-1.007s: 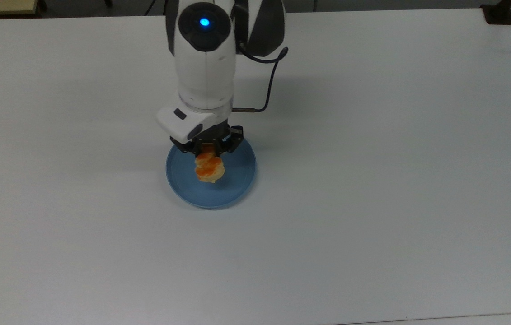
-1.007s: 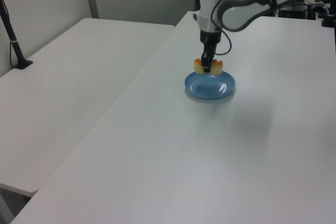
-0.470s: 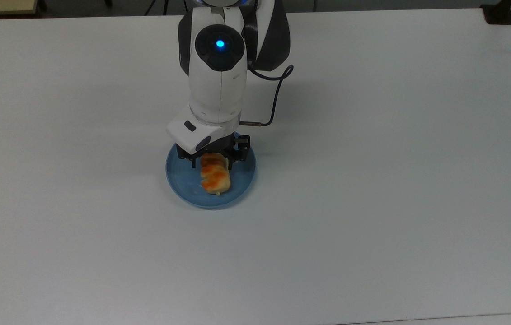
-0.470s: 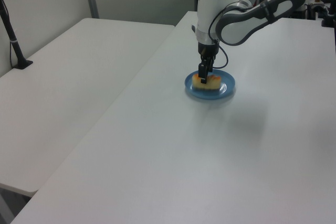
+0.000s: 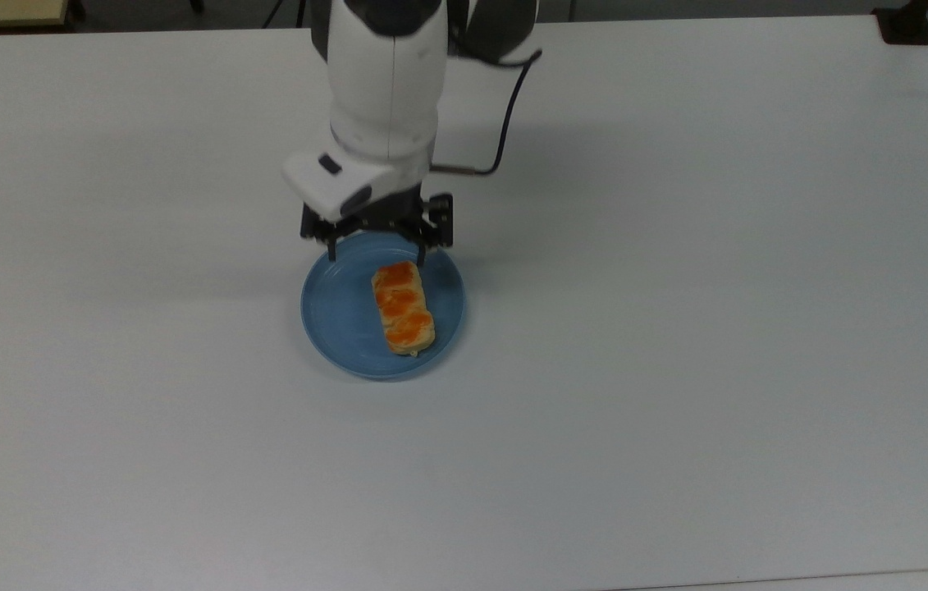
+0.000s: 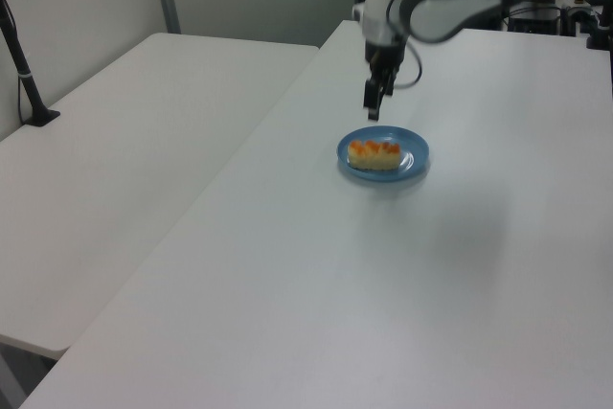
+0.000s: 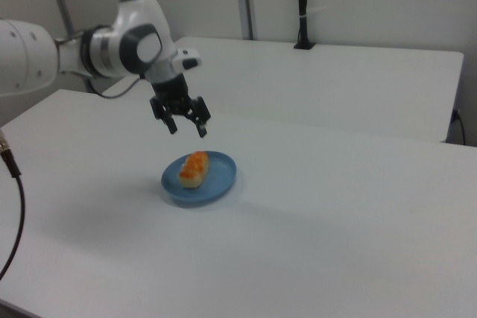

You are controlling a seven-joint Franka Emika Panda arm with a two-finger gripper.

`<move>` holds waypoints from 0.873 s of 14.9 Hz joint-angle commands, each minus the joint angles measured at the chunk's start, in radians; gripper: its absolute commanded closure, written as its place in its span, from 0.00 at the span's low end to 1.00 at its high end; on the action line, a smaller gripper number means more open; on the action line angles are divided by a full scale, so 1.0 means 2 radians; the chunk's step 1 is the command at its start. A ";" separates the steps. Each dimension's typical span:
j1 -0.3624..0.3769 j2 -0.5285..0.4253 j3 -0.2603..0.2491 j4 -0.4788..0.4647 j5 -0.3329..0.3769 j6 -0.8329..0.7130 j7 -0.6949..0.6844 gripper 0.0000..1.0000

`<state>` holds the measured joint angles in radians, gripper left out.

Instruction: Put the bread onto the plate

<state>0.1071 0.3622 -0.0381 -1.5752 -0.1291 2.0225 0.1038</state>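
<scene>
White tabletop (image 5: 677, 369), plain and matte, carries a round shallow blue plate (image 5: 332, 316) with a raised rim. On the plate lies the small oblong pale-yellow bread roll (image 5: 403, 307) with orange glazed patches, flat, toward the top view's right of the plate's centre. Beyond the plate's far rim, raised clear of the bread, hangs the black two-finger gripper (image 5: 376, 250), jaws apart and empty. Placement appears complete; only retreat of the white arm (image 5: 386, 74) seems left.
</scene>
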 commanded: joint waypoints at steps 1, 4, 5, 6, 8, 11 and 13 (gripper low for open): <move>0.008 -0.084 -0.006 -0.017 0.000 -0.092 0.012 0.00; 0.006 -0.127 -0.006 -0.017 0.001 -0.154 0.012 0.00; 0.005 -0.137 -0.009 -0.017 0.001 -0.162 0.012 0.00; 0.004 -0.152 -0.011 -0.019 0.007 -0.174 0.003 0.00; -0.004 -0.159 -0.011 -0.021 0.013 -0.181 -0.004 0.00; -0.006 -0.158 -0.012 -0.018 0.017 -0.185 -0.004 0.00; -0.006 -0.158 -0.012 -0.018 0.027 -0.186 -0.004 0.00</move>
<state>0.0931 0.0651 -0.0547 -1.5876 -0.1126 1.6612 0.1061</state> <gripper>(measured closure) 0.000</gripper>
